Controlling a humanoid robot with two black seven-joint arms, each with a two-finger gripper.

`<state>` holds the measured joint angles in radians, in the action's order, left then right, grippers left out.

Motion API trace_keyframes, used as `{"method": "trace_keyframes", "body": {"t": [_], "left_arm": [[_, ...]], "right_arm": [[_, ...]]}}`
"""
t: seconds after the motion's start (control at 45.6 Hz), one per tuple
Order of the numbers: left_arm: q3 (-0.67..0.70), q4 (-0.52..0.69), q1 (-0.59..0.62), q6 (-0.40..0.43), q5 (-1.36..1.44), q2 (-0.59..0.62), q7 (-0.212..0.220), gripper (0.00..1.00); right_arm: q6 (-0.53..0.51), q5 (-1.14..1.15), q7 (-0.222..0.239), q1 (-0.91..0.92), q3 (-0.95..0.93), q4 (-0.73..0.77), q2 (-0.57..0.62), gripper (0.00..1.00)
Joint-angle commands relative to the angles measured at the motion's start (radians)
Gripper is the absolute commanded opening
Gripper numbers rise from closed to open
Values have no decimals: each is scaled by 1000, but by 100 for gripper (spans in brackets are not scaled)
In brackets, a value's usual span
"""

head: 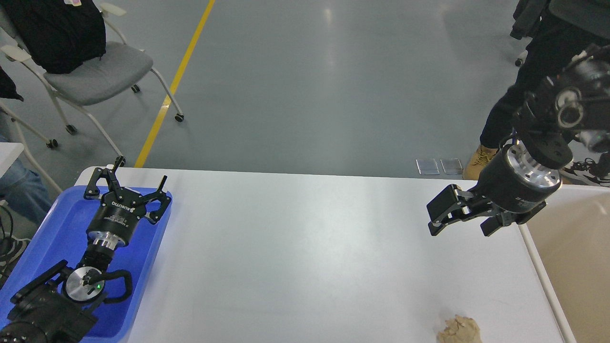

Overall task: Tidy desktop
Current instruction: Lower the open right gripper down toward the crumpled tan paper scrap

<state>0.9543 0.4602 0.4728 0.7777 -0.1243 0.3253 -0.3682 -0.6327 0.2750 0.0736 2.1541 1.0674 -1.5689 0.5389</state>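
Desktop [295, 257], the big smooth white rectangular tabletop with rounded corners, is nearly bare; only a crumpled tan paper wad [458, 329] is left by its near right corner. That wad sits almost straight below the right gripper [460, 224], fingers spread and holding nothing, so the right arm is clearly nearer. The left gripper [125, 188] is parked, splayed wide, over the blue plastic tray [52, 228] at the left edge. A beige bin [572, 267] flanks the right edge.

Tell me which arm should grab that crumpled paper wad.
Right. The right gripper hangs open above the desktop on the paper wad's side; the left gripper sits open over the blue tray, far across.
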Motion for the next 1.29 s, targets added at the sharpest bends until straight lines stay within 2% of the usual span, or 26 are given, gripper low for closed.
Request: {"method": "trace_keyframes", "body": {"t": [0.0,0.219,0.548,0.767,1.008,1.271], "left_arm": [[0,0,0,0,0,0,0,99],[1,0,-2,0,0,0,0,99],[1,0,-2,0,0,0,2,99],[1,0,-2,0,0,0,2,99],[1,0,-2,0,0,0,3,99],[0,0,-2,2,0,0,3,99]], "right_arm": [[56,73,0,-158,-18,29,1,100],[146,151,0,-272,-14,47,15,100],[294,273,2,-431,-10,23,104,100],[304,283,0,-502,-26,6,176,100],[355,277,2,-579,-98,3,164,100],[439,247,0,-686,-121,26,89,100]]}}
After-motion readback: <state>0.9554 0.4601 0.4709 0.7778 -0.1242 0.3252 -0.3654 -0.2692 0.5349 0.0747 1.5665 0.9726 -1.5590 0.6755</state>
